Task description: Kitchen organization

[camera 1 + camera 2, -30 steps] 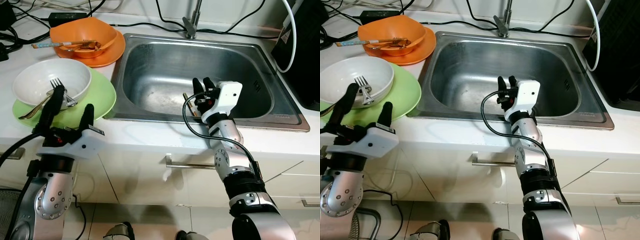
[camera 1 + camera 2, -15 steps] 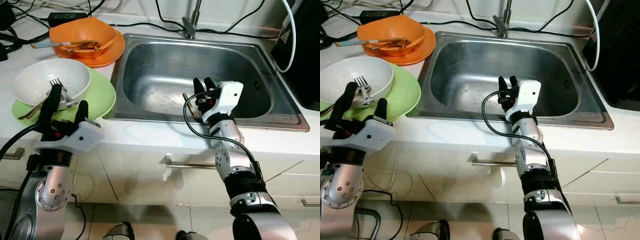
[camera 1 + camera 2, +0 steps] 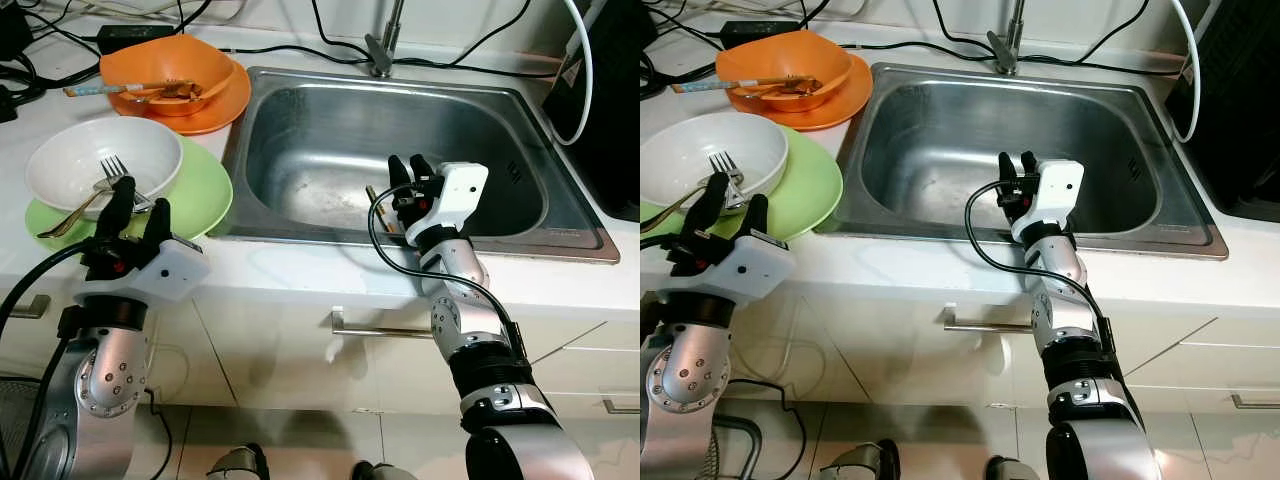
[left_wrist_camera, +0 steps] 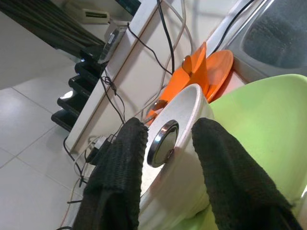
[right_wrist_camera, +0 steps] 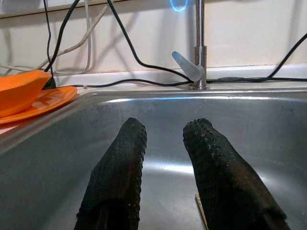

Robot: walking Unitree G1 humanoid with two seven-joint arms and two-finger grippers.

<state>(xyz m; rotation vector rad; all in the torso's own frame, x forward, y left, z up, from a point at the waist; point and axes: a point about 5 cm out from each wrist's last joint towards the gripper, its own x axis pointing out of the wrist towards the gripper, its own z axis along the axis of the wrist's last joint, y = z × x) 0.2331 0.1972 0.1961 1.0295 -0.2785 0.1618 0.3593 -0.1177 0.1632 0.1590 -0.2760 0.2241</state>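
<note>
Steel sink [image 3: 300,110] nearly bare; dishes uncleared: my left gripper [image 3: 135,215] (parted) nears white bowl [image 3: 70,160]; right gripper [image 3: 408,178] parted, empty.

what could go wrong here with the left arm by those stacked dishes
1. The left pincer is open at the near rim of the white bowl, which sits loose on the green plate. A push could slide or tip the stack.
2. A fork and a spoon stick out of the bowl and could be flicked onto the counter.
</note>
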